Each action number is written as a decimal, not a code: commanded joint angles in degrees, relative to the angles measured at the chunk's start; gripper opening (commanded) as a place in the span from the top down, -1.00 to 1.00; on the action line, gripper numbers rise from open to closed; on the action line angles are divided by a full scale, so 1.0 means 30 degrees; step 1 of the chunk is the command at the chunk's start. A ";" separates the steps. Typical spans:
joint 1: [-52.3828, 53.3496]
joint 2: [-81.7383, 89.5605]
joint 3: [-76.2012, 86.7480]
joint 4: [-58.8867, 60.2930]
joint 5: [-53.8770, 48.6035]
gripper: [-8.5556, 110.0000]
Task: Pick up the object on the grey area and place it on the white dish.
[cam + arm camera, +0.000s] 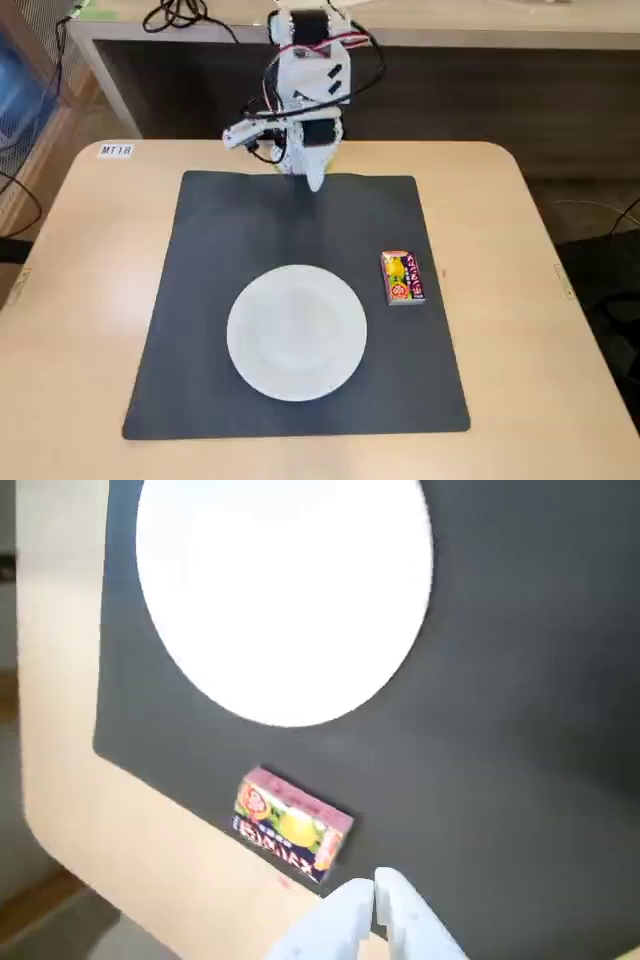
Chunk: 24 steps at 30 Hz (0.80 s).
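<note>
1. The arm (305, 90) stands folded at the far edge of the beige table (90, 300) in the fixed view, its white body hanging over the far border of the grey mat (250, 220).
2. The gripper (375, 900) enters the wrist view from the bottom edge; its two pale fingertips (405, 915) lie close together with only a thin slit between them, and nothing is held.
3. The box (402, 277), yellow and orange-red with pink and dark print, lies flat on the mat near its right edge in the fixed view, long side running toward the camera.
4. In the wrist view the box (290, 825) sits by the mat's border, just above and left of the fingertips, apart from them.
5. The white plate (297, 332) rests on the mat's near half, slightly left of the box and apart from it; it holds nothing.
6. A small label (116, 150) marks the table's far left corner.
</note>
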 commanded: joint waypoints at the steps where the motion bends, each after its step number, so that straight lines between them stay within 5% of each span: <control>1: -0.0732 -0.2373 -0.3428 0.0029 -0.2227 0.86; 7: -0.1143 -0.4717 -0.5566 0.0205 -0.4980 0.86; 17: -0.2021 -0.5127 -0.5156 -0.5361 -0.3252 0.86; 24: -0.4160 -0.6680 -0.5244 -0.4541 -0.8555 0.86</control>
